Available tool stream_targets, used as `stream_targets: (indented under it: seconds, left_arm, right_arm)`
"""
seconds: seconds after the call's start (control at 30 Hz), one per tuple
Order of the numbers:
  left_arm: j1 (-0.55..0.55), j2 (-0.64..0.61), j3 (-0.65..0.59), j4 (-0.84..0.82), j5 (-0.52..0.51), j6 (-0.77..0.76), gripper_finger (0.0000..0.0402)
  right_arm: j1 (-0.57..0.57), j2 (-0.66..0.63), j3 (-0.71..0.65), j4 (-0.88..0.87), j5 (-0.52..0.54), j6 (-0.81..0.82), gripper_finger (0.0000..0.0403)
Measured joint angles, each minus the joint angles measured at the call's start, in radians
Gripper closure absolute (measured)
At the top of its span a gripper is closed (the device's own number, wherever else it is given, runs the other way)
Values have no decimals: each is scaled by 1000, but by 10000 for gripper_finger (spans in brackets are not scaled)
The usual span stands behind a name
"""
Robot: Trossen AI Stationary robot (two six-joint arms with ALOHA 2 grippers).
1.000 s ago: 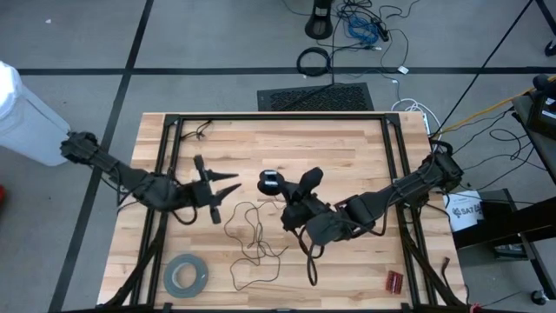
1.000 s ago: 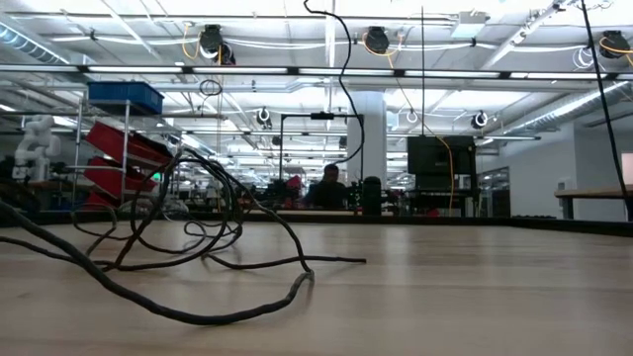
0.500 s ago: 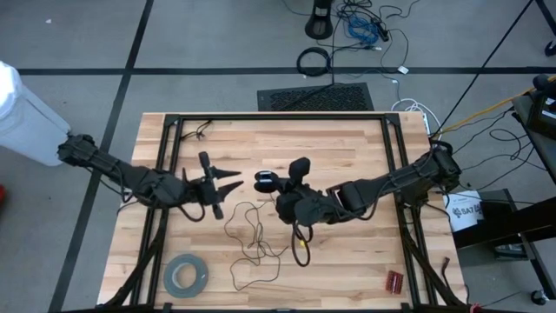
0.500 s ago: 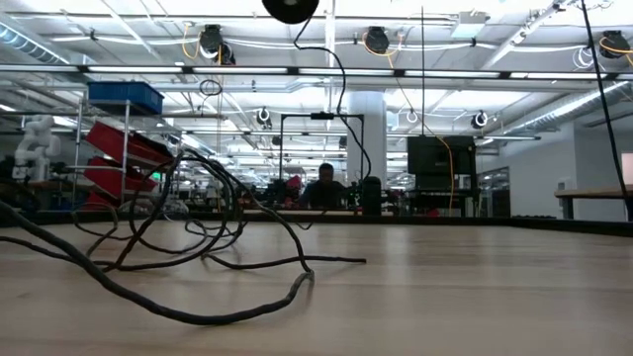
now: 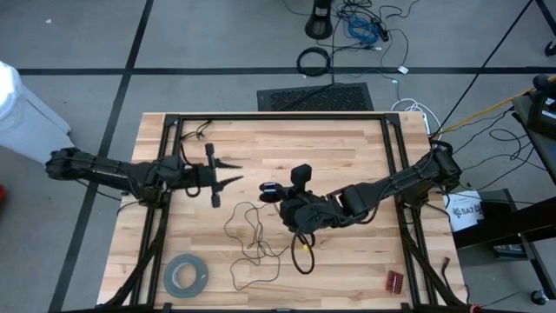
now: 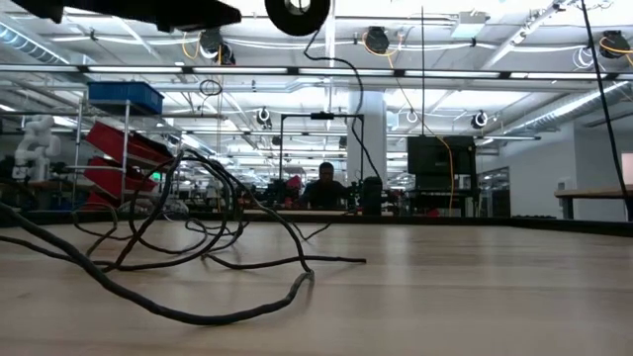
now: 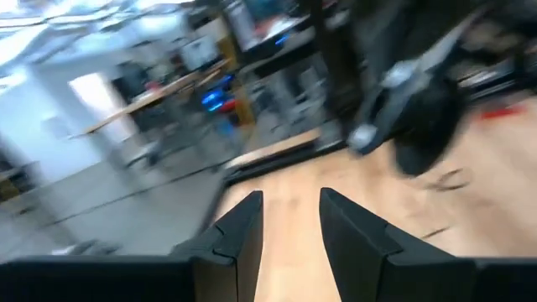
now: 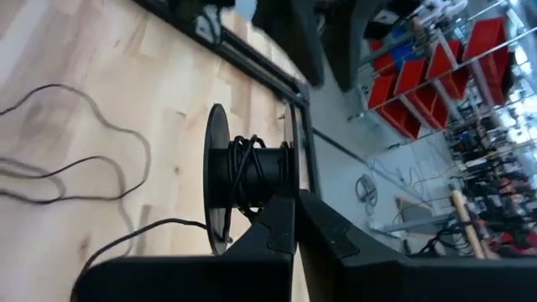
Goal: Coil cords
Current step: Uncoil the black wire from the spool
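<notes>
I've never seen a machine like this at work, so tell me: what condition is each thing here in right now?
Spool: lifted off the table, some wire wound on it, gripped by the right gripper, jaws shut.
Thin wire: mostly loose, sprawled in loops on the table.
Left gripper: jaws apart, holding nothing, above the table.
Tape roll: lying flat, untouched.

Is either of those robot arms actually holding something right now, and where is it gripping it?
Yes. The right gripper holds the small black spool by one end flange, its fingers shut on it, with thin wire trailing to the table. The left gripper holds nothing.
</notes>
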Motion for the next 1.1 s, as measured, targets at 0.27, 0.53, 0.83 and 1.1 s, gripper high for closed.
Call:
stream_targets:
  seconds: [0.27, 0.53, 0.83, 1.1]
  left_arm:
    - [34, 33, -26, 9, 171, -12, 277]
    - [16, 41, -26, 86, 246, -30, 277]
    - [-38, 52, -25, 124, 244, -65, 277]
    - [-79, 111, -25, 203, 226, -66, 277]
  right_arm:
    - [-3, 0, 0, -22, -90, 119, 403]
    - [-3, 0, 0, -11, -128, 179, 403]
    - [-5, 0, 0, 37, -154, 182, 403]
    - [-5, 0, 0, 106, -201, 176, 403]
